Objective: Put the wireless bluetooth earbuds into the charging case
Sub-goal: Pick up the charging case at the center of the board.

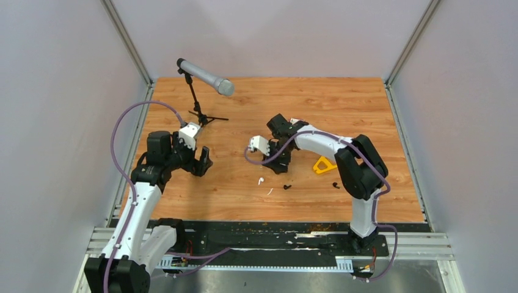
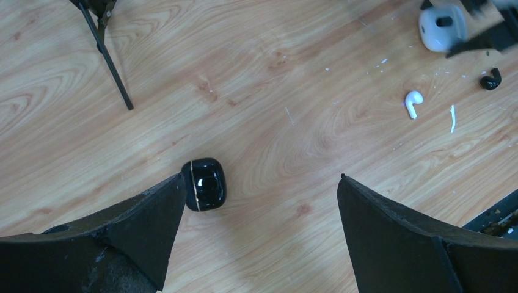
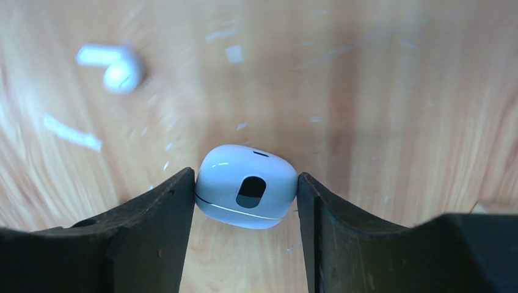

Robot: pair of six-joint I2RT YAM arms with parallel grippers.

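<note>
My right gripper (image 3: pixel 246 177) is shut on a closed white charging case (image 3: pixel 247 194), one finger against each side, just above the wood; the case also shows in the left wrist view (image 2: pixel 441 27). A white earbud (image 3: pixel 119 70) lies ahead of it, also in the top view (image 1: pixel 261 180) and the left wrist view (image 2: pixel 413 102). Two black earbuds (image 1: pixel 287 187) (image 1: pixel 335 185) lie on the table; one shows in the left wrist view (image 2: pixel 490 79). My left gripper (image 2: pixel 261 178) is open, and a closed black case (image 2: pixel 204 184) lies by its left fingertip. A second white earbud is not in view.
A thin white sliver (image 2: pixel 452 118) lies by the white earbud. A yellow triangular piece (image 1: pixel 324 165) sits right of my right gripper (image 1: pixel 278 166). A microphone on a small tripod (image 1: pixel 204 79) stands at the back left, behind my left gripper (image 1: pixel 203 163). Grey walls enclose the table.
</note>
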